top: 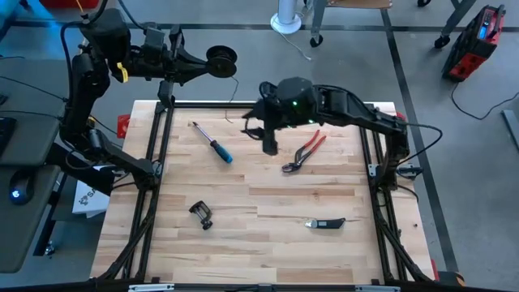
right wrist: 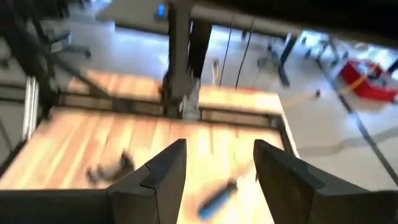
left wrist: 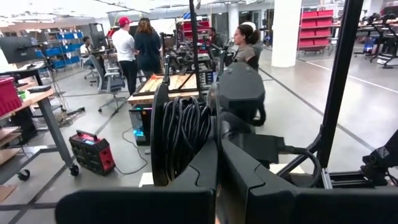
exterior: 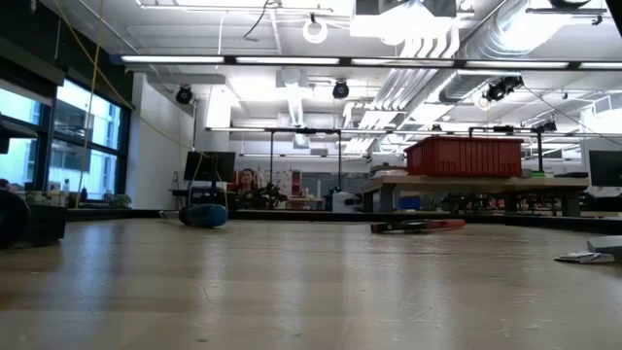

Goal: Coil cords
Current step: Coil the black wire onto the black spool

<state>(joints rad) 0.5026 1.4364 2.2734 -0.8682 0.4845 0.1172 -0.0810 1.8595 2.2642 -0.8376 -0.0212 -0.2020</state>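
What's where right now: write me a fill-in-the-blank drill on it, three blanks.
The left gripper, beyond the table's far edge, is shut on the ___.
Over the table, the right gripper has its jaws ___.
The pliers have ___ handles.
Missing words: reel; open; red.

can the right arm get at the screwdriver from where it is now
Probably yes. The right gripper hangs open above the table's far middle, and the screwdriver lies well below it, off to its left, on bare wood, with nothing between them. The left gripper holds the reel off the table.
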